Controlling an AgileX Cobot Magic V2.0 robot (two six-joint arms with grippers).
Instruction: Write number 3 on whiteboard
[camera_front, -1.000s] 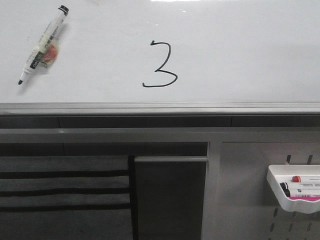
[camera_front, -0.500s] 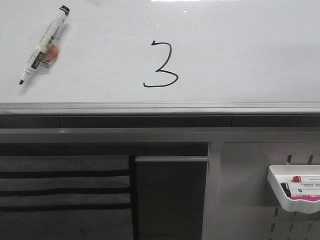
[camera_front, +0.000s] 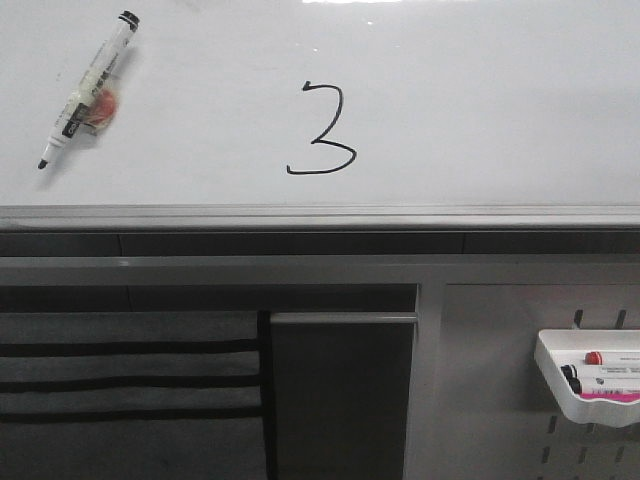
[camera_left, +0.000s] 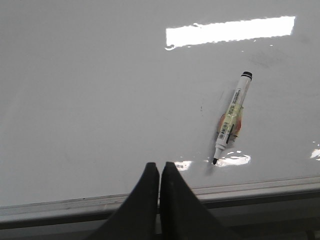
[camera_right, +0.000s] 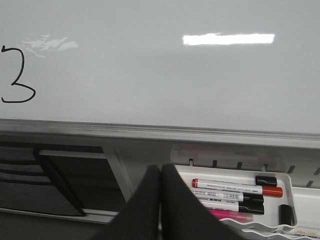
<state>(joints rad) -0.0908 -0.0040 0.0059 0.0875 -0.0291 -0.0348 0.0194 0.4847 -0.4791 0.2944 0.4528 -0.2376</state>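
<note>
The whiteboard (camera_front: 480, 110) fills the upper part of the front view, with a grey frame edge along its near side. A thin black number 3 (camera_front: 322, 130) is drawn near its middle; it also shows in the right wrist view (camera_right: 17, 75). An uncapped black marker (camera_front: 88, 88) lies loose on the board at the left, also seen in the left wrist view (camera_left: 232, 116). My left gripper (camera_left: 160, 165) is shut and empty, over the board's near edge, apart from the marker. My right gripper (camera_right: 160, 169) is shut and empty, below the board's frame.
A white tray (camera_front: 548, 365) holding several markers hangs on a grey perforated panel at the lower right; it shows in the right wrist view (camera_right: 292, 210). Dark shelves and a dark panel (camera_front: 340, 395) sit below the board's frame.
</note>
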